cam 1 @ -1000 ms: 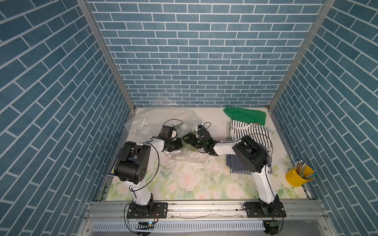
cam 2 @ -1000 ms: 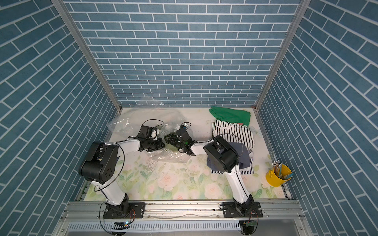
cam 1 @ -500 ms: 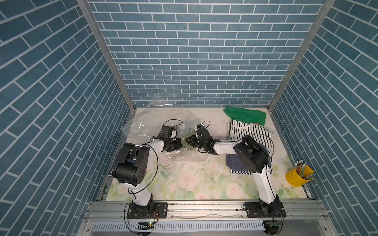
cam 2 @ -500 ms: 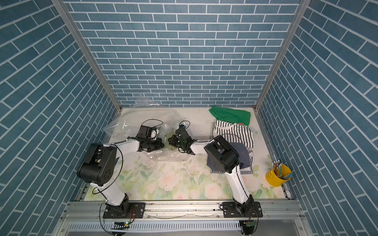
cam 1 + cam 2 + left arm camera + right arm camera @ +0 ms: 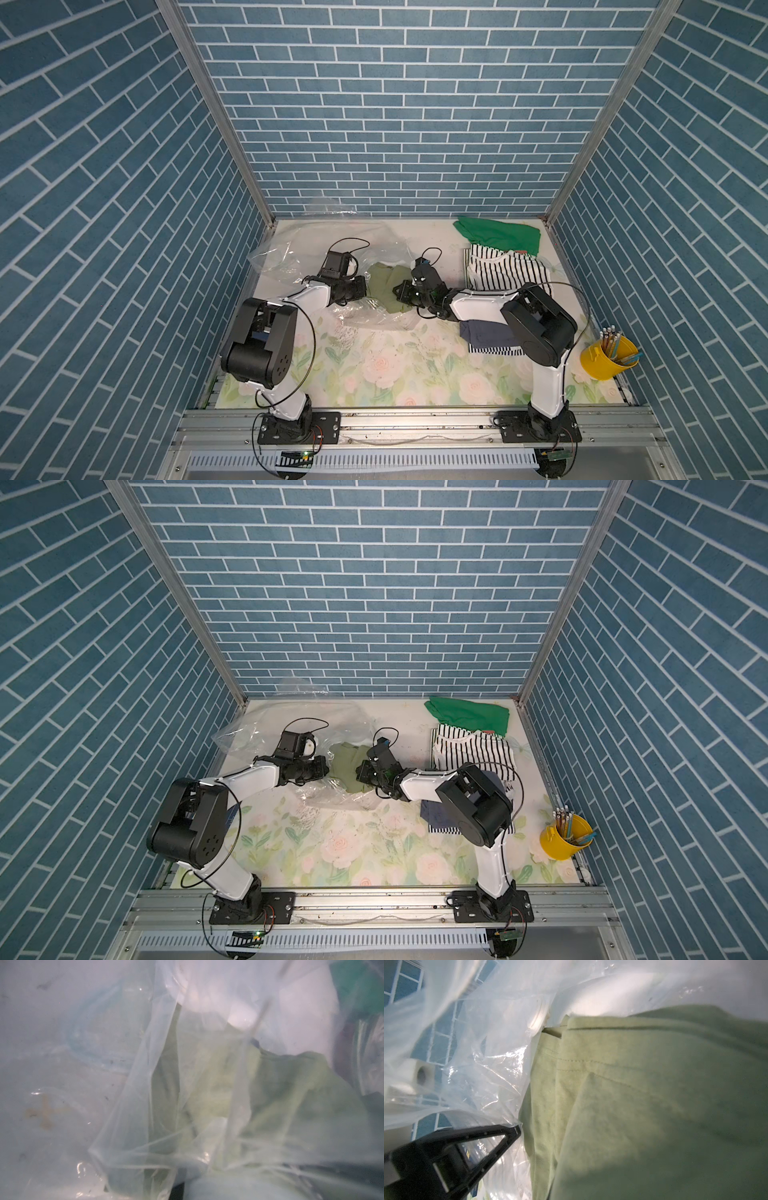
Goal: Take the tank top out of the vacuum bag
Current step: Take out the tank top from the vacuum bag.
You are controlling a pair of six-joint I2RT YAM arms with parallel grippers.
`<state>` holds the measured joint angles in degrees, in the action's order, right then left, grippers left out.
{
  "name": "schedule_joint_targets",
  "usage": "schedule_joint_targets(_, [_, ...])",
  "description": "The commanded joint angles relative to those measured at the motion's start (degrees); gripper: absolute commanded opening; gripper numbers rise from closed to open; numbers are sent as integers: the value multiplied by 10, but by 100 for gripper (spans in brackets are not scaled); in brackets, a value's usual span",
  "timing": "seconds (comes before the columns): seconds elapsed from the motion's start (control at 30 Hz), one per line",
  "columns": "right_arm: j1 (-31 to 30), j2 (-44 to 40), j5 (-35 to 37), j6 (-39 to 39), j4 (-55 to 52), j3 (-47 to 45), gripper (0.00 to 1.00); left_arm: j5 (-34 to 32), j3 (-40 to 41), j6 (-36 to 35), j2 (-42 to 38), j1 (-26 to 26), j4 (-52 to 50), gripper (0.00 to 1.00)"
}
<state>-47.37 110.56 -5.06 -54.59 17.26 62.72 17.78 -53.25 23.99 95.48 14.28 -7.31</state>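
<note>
Here's where you stand: the tank top, an olive-green one, lies on the worktop right between your 2 arms. It is partly under the loose film of the vacuum bag, which spreads off toward the back on the left arm's side.

Your left gripper is closed. In the left wrist view the folds of film run together toward it, so I read it as pinching the bag, with the green cloth showing just beyond through the plastic.

Your right gripper sits on the tank top's near edge, on the side facing the right arm. In the right wrist view only 1 finger shows, wrapped in film, and green cloth fills the right part of the picture. Whether the jaws have closed on the cloth, I cannot tell.

What matters now is direction. The tank top lies from the right gripper toward the left arm, its long side running roughly front to back, so the way out is across it, toward the right arm's side. The right arm is the one touching it and should pull, while the left anchors the bag. Watch for film caught in with the cloth.
</note>
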Motion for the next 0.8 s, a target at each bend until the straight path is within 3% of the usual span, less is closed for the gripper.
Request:
schedule_joint_targets(0.0, [1,-59,18,31,-29,-5,0,-18,-18,-14,7,0,-9,0])
schedule_joint_targets(0.4, [41,-188,11,103,-270,32,0,-27,-26,-1,23,-9,-4,1])
schedule_joint_targets(0.77, [153,-283,-13,151,-352,25,0,-62,-62,42,70,-20,-9,0])
